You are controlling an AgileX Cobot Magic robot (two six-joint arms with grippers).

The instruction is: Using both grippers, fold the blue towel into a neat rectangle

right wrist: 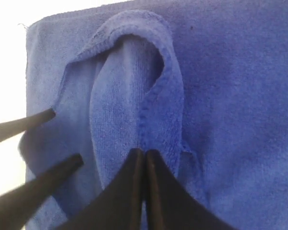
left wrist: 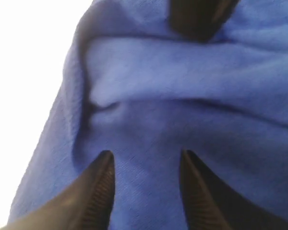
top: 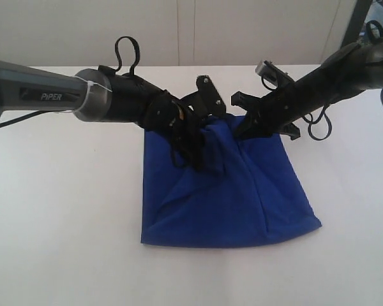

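Plainly soft, limp stuff to deal with: blue towel point(top: 236, 197) lying mid-frame on the white desk point(top: 57, 229) in the exterior view, lower edge flat toward the bottom, upper edge gathered into a peak beneath both arms. Looks light and terry-napped, so grips well but sags and creases wherever lifted; holds no shape of its own.

In the right wrist view, right gripper point(right wrist: 145, 158) with jaws pressed together at the foot of a raised loop of hem, apparently pinching that fold. Left gripper point(left wrist: 146, 165) with jaws spread, hovering over rumpled cloth, pinching nothing; showing also as two parted dark tips at the left of the right wrist view.

Best taken by the hemmed edge near the corners, one per arm, well apart, to keep the cloth taut and the fold square. Risks bunching if grabbed mid-panel. Small loose thread point(right wrist: 22, 25) at the upper-left corner of the right wrist view.
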